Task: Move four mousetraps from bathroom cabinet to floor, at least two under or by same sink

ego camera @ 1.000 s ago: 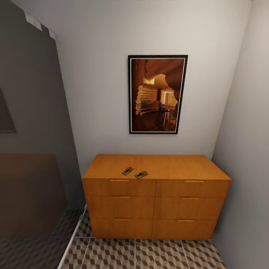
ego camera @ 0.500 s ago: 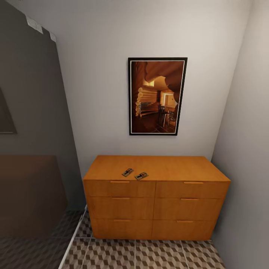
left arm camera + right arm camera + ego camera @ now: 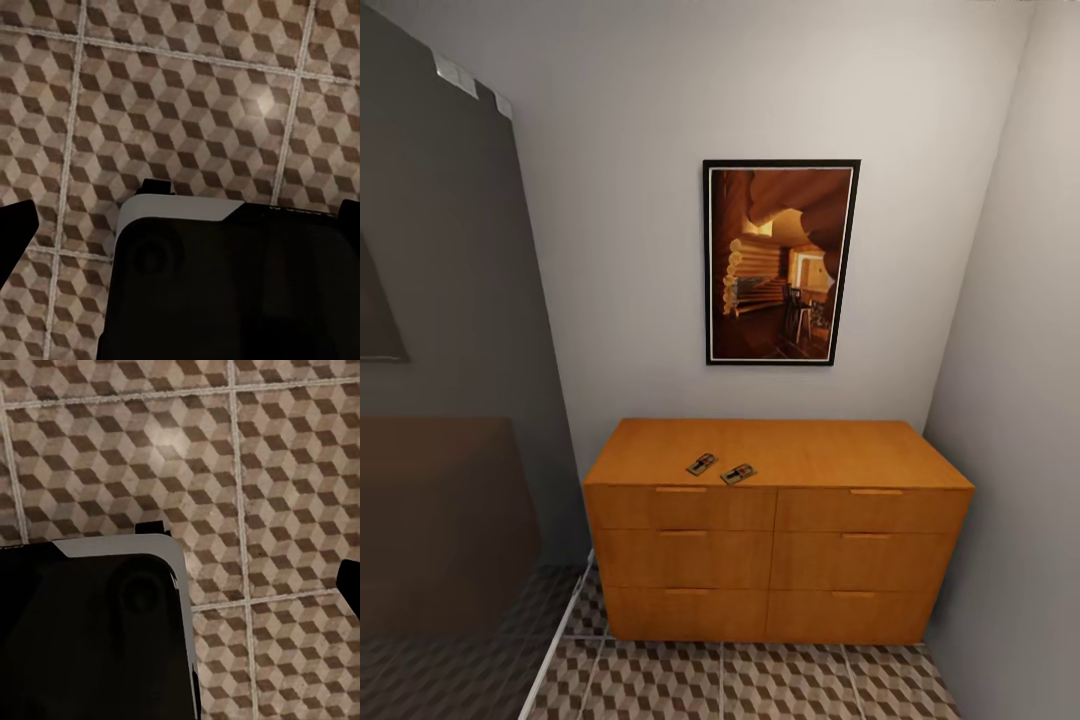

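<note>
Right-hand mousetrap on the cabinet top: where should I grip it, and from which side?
Judging by its pose, come straight down from above: the right-hand mousetrap lies flat on the cabinet top near the front edge. Pinch the board's two long edges; the other mousetrap sits apart.

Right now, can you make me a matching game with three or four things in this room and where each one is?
Things:
1. mousetraps
2. framed picture
3. cabinet
4. bathroom floor

Places:
A. hanging on the pale wall
B. standing on the tiles, against the wall
C. lying on the flat wooden top
D. at the bottom, with a cube pattern

Pairs: 1-C, 2-A, 3-B, 4-D
</note>
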Tool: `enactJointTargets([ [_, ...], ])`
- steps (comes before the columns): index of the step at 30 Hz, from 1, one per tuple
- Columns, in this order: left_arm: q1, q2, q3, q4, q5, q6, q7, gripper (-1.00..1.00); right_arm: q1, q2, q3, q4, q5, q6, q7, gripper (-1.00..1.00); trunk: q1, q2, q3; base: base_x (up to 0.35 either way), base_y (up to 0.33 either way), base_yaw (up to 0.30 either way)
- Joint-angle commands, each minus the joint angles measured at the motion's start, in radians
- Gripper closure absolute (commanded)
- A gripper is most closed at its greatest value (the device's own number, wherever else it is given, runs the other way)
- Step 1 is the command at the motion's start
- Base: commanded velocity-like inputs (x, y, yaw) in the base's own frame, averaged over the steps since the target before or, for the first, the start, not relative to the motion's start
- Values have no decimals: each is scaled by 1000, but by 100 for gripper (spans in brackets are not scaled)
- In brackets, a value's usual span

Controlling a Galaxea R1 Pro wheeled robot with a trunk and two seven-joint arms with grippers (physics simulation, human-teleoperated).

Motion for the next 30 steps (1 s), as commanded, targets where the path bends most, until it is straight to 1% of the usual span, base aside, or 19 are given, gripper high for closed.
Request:
enactJointTargets([
  [1, -1, 0, 6, 1, 4, -4, 0, -100, -2, 0, -7, 3, 4, -6, -1, -100, -4, 6, 2, 0, 0, 0],
  [30, -1, -2, 7, 1, 4, -4, 2, -100, -2, 0, -6, 3, 6, -6, 3, -100, -115, 209, 92, 0, 0, 0],
])
